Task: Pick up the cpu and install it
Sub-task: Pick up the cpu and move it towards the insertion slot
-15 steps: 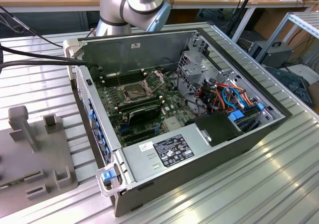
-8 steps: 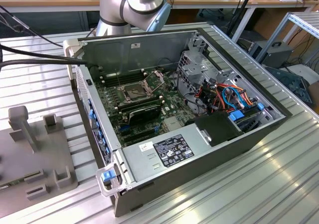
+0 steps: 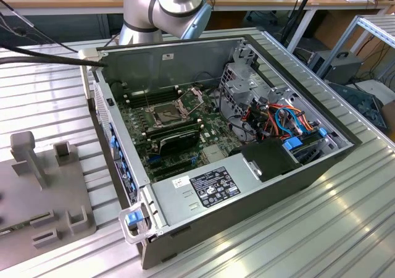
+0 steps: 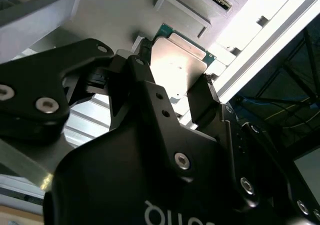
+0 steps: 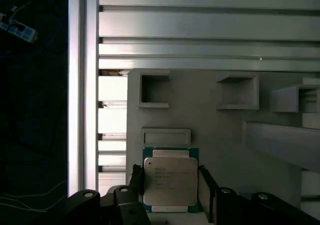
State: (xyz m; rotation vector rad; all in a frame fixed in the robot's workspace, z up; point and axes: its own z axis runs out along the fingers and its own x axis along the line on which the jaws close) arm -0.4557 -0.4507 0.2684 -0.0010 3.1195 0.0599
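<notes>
Item: cpu [image 5: 170, 180], silver-topped square chip. Location: between the gripper's fingers, raised above a grey holder plate [image 5: 205, 115] on the ribbed tabletop [image 5: 200, 40].

Hand [image 5: 169, 187]: low over the plate and set astride the chip in both wrist views; it is clamped on the chip.

Step, as judged: pick-up; installation not begun, the socket [image 3: 168, 113] in the open computer case [image 3: 247, 185] well apart.

Requirement, as judged: an even, level hold on the thin edges.

Arm [image 3: 166, 6]: joint behind the case.
</notes>
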